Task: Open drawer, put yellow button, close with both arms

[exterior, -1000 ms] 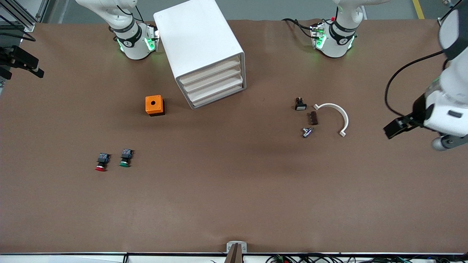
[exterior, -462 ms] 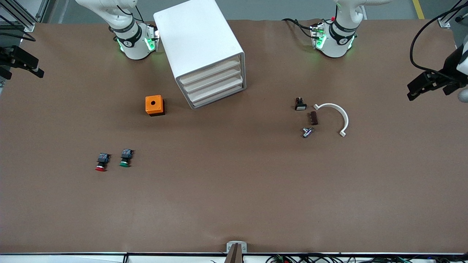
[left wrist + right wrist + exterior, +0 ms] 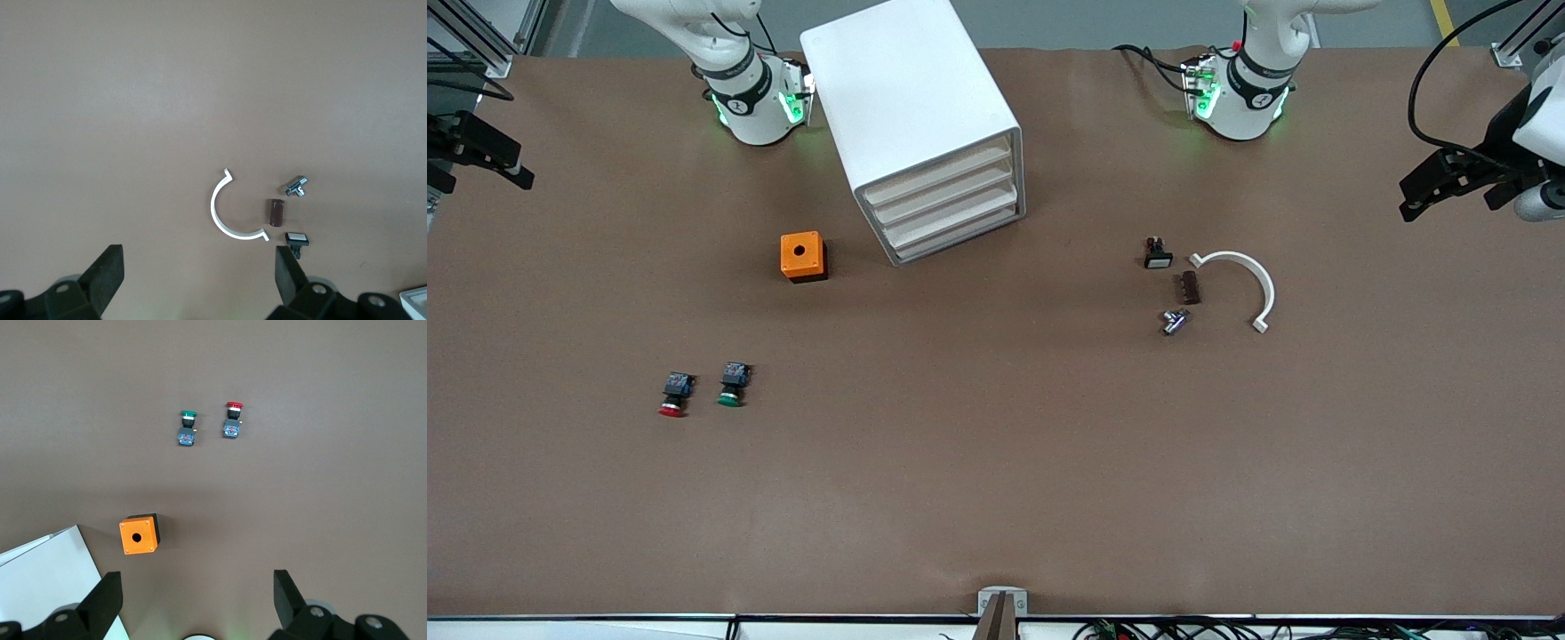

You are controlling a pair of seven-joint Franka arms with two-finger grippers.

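The left gripper point(image 3: 1427, 188) has risen and swung out to the table point(image 3: 996, 498) edge at the left arm's end; a second ago it hung lower, closer to the white arc point(image 3: 1240, 283). Its fingers point(image 3: 107, 273) stand spread and hold nothing. The right gripper point(image 3: 197, 597) is also spread and empty, up over the orange box point(image 3: 803, 256) beside the cabinet point(image 3: 911, 116); that arm waits. Nothing on the table has shifted.

The cabinet sits at the edge by the arm bases, all drawers flush, the top drawer point(image 3: 938, 175) shut. No yellow button shows in any view.

The front view alone takes in the whole cabinet. The left wrist view shows the arc point(image 3: 230, 210), a brown block point(image 3: 277, 212), a metal fitting point(image 3: 297, 187) and a small white-faced switch point(image 3: 297, 239) lying close together. The right wrist view shows the box point(image 3: 139, 535), a cabinet corner point(image 3: 47, 580), and the red button point(image 3: 233, 420) and green button point(image 3: 188, 428) side by side, which the front view places nearer the camera, toward the right arm's end.
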